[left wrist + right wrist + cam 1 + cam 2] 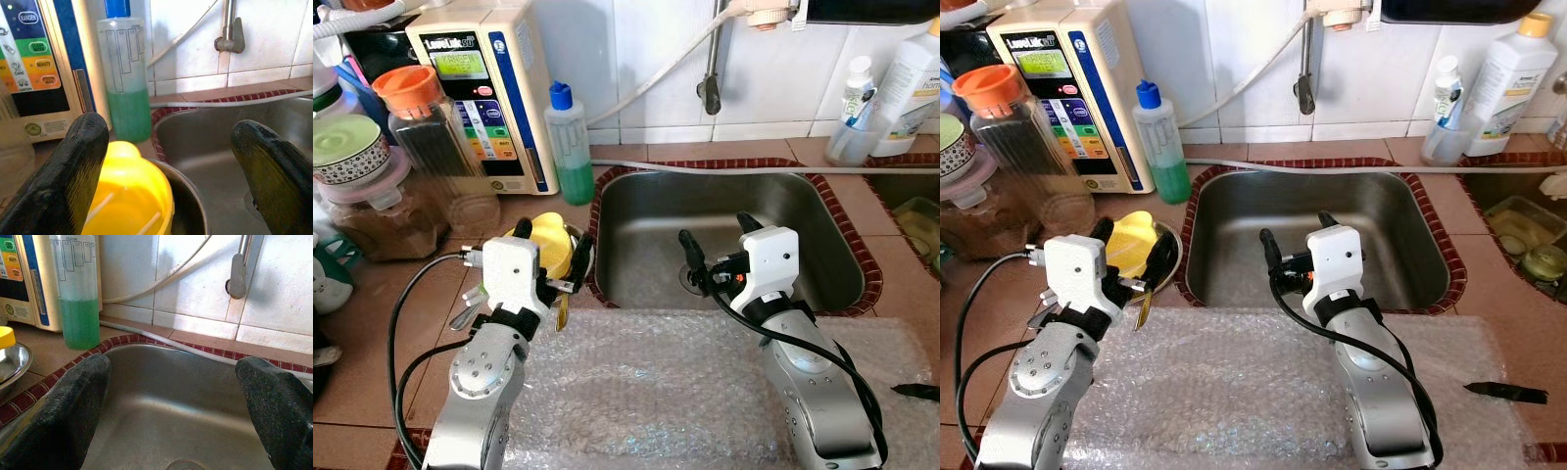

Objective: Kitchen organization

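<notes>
A yellow plastic piece lies in a small steel bowl on the counter, just left of the steel sink. My left gripper hovers over this bowl, open, one finger on each side of the yellow piece. A gold-coloured utensil handle sticks out below the bowl. Over the sink's near edge my right gripper stands open and holds nothing; its view looks into the basin.
A sheet of bubble wrap covers the near counter, with a black blade-like object at its right edge. Behind the bowl stand a green soap bottle, a water machine and jars. Tap and white bottles stand behind the sink.
</notes>
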Tool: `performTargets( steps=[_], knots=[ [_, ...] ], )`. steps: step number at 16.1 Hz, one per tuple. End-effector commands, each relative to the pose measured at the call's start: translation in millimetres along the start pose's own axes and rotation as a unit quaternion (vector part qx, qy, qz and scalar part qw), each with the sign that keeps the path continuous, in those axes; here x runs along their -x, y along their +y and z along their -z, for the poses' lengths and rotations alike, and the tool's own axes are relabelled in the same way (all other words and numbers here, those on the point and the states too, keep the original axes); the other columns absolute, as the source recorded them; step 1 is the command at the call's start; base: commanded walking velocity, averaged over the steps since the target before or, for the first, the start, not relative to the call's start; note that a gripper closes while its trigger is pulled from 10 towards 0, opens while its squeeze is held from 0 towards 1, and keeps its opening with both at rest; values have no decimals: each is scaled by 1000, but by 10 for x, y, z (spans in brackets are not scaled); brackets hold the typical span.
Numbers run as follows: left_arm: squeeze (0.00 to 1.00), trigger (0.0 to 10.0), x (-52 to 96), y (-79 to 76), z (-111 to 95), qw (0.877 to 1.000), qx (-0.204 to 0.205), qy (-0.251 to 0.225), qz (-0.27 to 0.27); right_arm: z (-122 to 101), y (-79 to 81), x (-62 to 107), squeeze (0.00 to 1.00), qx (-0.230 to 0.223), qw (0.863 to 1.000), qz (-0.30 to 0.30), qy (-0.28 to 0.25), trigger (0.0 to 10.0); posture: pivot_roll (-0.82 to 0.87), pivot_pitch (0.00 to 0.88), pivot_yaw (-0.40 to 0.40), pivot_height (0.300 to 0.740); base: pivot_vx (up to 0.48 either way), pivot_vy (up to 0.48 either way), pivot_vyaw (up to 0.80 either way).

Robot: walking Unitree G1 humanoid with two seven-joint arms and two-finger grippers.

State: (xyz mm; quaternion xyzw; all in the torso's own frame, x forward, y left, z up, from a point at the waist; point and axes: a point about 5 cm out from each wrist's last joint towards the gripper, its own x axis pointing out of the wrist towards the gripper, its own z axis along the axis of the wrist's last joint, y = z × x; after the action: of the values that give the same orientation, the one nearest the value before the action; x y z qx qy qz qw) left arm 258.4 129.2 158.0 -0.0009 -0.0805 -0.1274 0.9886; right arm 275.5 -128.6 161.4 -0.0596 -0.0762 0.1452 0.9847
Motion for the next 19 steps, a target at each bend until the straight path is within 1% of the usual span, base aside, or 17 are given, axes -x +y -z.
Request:
performTargets(
  steps=[1, 5, 7, 11, 14, 19],
  knots=[
    [0, 10000, -2, -9, -52, 1000, -8, -3, 6, -36, 15, -13, 0, 2, 1000, -3, -10, 10000, -188, 104, 92, 740, 0, 0, 0],
    [0, 10000, -18, -20, -91, 1000, -9, -6, 10, -36, 11, -15, 0, 4, 1000, -4, -10, 10000, -191, 104, 90, 740, 0, 0, 0],
    [0, 10000, -20, -23, -92, 1000, -6, -5, 12, -36, 9, -14, 0, 5, 1000, -3, -10, 10000, -191, 104, 90, 740, -137, 0, 0],
    [0, 10000, -25, -17, -82, 1000, -8, -2, 7, -30, -7, -4, 0, 7, 1000, -2, -8, 10000, -199, 105, 91, 740, 0, 0, 0],
    [0, 10000, -38, -1, -89, 1000, -2, 0, 2, -26, -10, -7, 0, 4, 1000, 1, -6, 10000, -199, 104, 91, 740, 0, 0, 0],
    [0, 10000, -42, -16, -98, 1000, 1, 0, 8, -8, -11, -6, 0, 1, 1000, 2, -2, 10000, -198, 101, 92, 740, 0, 0, -760]
  ],
)
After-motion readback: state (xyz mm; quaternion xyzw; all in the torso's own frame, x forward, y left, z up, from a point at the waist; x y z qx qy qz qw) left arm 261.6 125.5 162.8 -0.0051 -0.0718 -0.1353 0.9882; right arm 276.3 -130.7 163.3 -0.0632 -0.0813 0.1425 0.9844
